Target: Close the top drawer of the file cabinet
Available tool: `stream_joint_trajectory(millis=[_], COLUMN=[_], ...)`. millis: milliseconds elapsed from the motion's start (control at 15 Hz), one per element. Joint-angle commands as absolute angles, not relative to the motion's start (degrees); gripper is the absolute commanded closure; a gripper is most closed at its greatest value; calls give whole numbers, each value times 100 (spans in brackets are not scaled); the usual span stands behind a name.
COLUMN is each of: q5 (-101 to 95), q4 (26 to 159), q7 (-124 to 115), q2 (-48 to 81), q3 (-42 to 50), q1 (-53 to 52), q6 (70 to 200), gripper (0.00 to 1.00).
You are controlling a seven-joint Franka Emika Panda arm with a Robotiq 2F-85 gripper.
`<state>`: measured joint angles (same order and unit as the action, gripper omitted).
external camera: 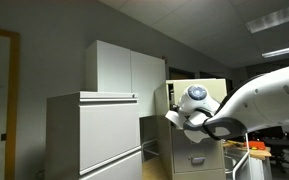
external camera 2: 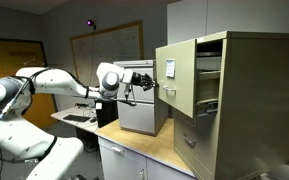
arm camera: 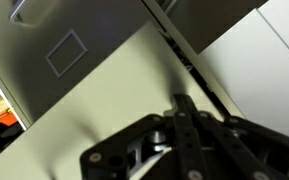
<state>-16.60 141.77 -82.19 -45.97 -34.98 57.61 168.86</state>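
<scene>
The beige-grey file cabinet point(external camera 2: 249, 110) stands at the right in an exterior view, and shows behind my arm in the other exterior view point(external camera: 199, 155). Its top drawer point(external camera 2: 176, 75) is pulled well out, front facing my arm. My gripper point(external camera 2: 150, 83) is shut and empty, level with that drawer front and just short of it; it also shows in an exterior view point(external camera: 174, 118). In the wrist view the shut fingers point(arm camera: 184, 108) point at a pale beige panel point(arm camera: 114, 90) beside a dark slide rail. A greyer drawer front with label frame point(arm camera: 64, 50) shows above.
A wide white cabinet point(external camera: 94, 135) and a taller white one point(external camera: 124, 70) stand to one side. A grey box-like unit point(external camera 2: 142, 105) sits on a wooden counter point(external camera 2: 134, 145) next to the file cabinet. A lower drawer point(external camera 2: 196, 135) stands shut.
</scene>
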Motion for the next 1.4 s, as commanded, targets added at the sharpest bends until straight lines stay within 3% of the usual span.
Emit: stream_joint_trajectory(millis=[0,467,1333], q5=[-2149,-1513,-1464], q4=[13470,12741,11368], q7=[-8987,-8774,-8636], q2=[-4623,-5022,-4820], q3=[-4433,-5677,-6662], q1=[7203,8689,9865], q6=[16958,16471,15219], gripper=[100,100,99])
